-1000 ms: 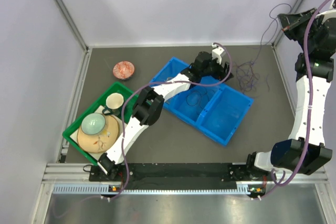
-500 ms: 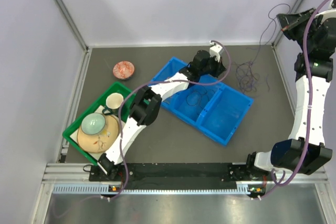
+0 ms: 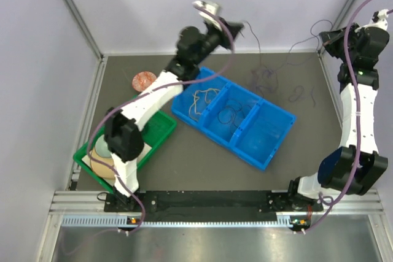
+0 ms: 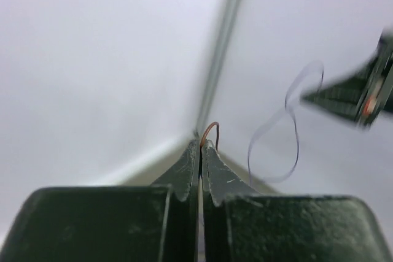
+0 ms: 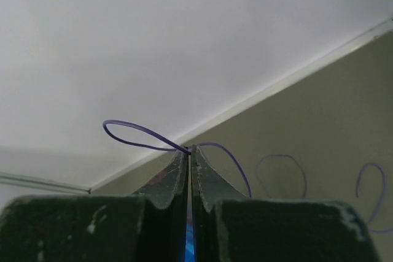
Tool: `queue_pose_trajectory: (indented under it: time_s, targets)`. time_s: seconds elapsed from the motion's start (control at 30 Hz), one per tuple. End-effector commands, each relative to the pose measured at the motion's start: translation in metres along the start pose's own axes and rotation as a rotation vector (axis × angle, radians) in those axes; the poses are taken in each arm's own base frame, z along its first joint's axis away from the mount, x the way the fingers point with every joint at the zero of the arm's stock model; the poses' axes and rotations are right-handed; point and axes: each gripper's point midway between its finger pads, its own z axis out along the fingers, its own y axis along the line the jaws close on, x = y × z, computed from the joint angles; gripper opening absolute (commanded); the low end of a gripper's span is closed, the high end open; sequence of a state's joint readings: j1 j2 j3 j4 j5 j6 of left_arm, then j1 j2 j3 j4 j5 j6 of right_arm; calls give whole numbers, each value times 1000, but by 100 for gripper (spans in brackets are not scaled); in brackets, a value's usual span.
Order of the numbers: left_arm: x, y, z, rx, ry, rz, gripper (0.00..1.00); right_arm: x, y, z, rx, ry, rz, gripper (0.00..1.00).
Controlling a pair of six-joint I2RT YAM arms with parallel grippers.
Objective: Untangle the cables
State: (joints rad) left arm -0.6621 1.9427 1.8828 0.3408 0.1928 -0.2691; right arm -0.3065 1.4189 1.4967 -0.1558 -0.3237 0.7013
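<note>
A thin purple cable (image 3: 268, 78) lies in loose loops on the dark table at the back right, and strands rise from it to both grippers. My left gripper (image 3: 238, 27) is raised high near the back wall. In the left wrist view this gripper (image 4: 201, 144) is shut on a brown cable end (image 4: 210, 129). A purple loop (image 4: 288, 133) hangs in the air beyond it. My right gripper (image 3: 323, 37) is up at the back right corner. In the right wrist view it (image 5: 190, 149) is shut on the purple cable (image 5: 144, 134).
A blue three-compartment bin (image 3: 270, 151) sits mid-table; a tan cable (image 3: 200, 99) lies in its left compartment and a dark one (image 3: 231, 115) in the middle. At the left are a green tray (image 3: 163, 128) of dishes and a red bowl (image 3: 144, 80). Walls stand close behind.
My left gripper shut at the blue bin, then swung up and back toward the wall, pulling cable with it. The purple tangle shifted left. The right arm moved only slightly.
</note>
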Motion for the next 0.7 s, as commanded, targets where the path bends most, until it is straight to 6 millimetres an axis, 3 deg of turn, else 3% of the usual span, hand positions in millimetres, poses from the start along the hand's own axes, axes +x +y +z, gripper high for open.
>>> queue_pose_trajectory:
  time_s: [0.0,0.07,0.17,0.23,0.33,0.47,0.67]
  targets:
    - [-93,19,-33,-7,-208,-31,0,-2,-36,9,100,-28,-13,0]
    - [-125,31,-48,-34,-268,-19,0,1,-51,12,141,-24,-5,0]
    - [-156,48,-66,-82,-326,13,0,1,-70,14,216,-41,-17,0]
    - [-172,67,-77,-128,-357,25,0,3,-84,16,261,-38,-17,0]
    - [-193,80,-95,-154,-398,35,0,3,-102,14,317,-44,-10,0]
    - [-211,69,-104,-118,-427,46,0,4,-119,11,381,-56,-21,0]
    - [-231,36,-106,25,-454,18,0,5,-117,8,373,-54,-19,0]
